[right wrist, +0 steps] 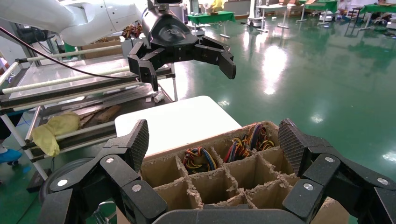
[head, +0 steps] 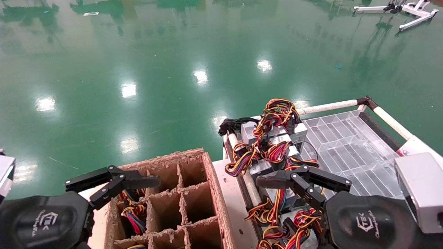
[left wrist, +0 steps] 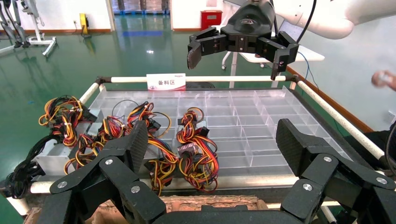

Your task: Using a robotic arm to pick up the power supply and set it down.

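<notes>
The right gripper, on the robotic arm with its silver wrist block, hangs above the near left corner of the clear divided tray. Its black fingers are spread wide and hold nothing. Below and just beyond it, the power supplies lie bunched along the tray's left edge. They are small silver-grey boxes tangled in loops of red, yellow, orange and black wire, and some wire spills over the white rail on that side. Which of these boxes sits directly under the fingers cannot be told, since wires and the gripper itself cover that spot. The rest of the tray, toward its right edge, shows only bare compartments. The left wrist view shows a white label with black lettering and a red strip clipped to the far rail. The left gripper hovers over the left edge of the cardboard box, which stands just beside the tray's left rail. Its fingers too are parted wide and empty. Cardboard dividers split the box into cells, and a few cells near its left edge hold coloured wire bundles. In the right wrist view the box rests on a white tabletop.
</notes>
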You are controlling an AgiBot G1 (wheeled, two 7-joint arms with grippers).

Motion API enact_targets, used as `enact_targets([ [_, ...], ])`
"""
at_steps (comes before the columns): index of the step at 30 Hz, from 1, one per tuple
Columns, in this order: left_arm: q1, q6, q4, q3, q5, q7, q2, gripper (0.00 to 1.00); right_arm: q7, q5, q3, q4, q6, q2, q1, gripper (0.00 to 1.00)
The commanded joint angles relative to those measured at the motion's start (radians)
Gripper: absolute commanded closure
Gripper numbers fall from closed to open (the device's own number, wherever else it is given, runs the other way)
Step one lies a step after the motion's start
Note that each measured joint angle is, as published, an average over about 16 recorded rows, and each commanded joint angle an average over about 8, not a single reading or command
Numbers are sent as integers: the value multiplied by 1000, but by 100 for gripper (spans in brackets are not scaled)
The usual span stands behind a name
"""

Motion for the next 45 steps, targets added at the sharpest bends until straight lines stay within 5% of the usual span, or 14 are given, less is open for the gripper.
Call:
enact_targets([
  [1, 0, 0, 0, 0, 0, 0, 0, 0, 0, 0, 0, 0, 0, 0, 0, 0],
  [5, 0, 0, 0, 0, 0, 0, 0, 0, 0, 0, 0, 0, 0, 0, 0, 0],
  [13, 0, 0, 0, 0, 0, 0, 0, 95, 0, 0, 0, 0, 0, 0, 0, 0],
  [14, 0, 0, 0, 0, 0, 0, 0, 100, 0, 0, 0, 0, 0, 0, 0, 0],
  [30, 0, 0, 1, 1, 0, 1, 0, 100, 4, -72, -52, -39, 3, -37, -9, 0],
  [45, -1, 0, 1, 2, -1, 1, 0, 100, -124, -308, -219, -248, 0, -342, 134, 0],
])
